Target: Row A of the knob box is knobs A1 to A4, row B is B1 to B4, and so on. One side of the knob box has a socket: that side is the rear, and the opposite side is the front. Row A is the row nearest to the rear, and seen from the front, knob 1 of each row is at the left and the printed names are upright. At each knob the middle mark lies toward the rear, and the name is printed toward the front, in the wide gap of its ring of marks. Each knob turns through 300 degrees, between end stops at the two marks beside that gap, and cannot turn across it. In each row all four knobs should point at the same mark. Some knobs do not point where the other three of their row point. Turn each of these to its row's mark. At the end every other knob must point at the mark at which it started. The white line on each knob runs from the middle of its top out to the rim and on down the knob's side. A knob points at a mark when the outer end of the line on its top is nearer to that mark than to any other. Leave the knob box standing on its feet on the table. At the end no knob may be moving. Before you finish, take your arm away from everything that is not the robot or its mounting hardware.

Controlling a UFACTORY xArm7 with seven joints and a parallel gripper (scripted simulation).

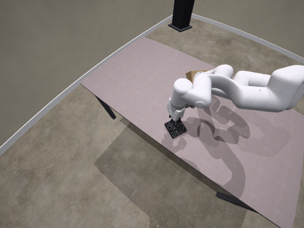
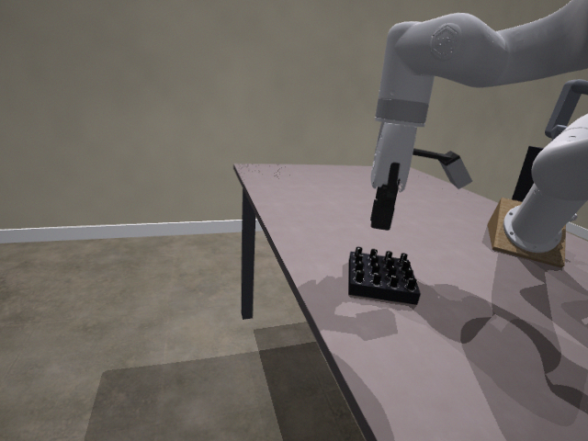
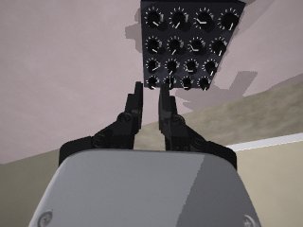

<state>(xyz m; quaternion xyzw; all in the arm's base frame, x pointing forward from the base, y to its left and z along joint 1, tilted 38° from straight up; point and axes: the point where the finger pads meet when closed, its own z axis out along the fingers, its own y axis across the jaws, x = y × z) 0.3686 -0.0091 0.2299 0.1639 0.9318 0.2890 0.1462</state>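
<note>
The black knob box stands flat on the table, with a four-by-four grid of black knobs with white lines. In the wrist view the top-left knob points lower right, the one beside it lower left, the third left and the top-right knob down. The knobs below them look broadly alike within each column; the lowest are too small to read surely. Names are not legible. My gripper hangs above the box, its fingers a narrow gap apart with nothing between them.
The pinkish table has its long edge near the box. The arm's wooden base block stands farther back. A small grey panel on a black arm shows behind the gripper. Arm shadows fall around the box.
</note>
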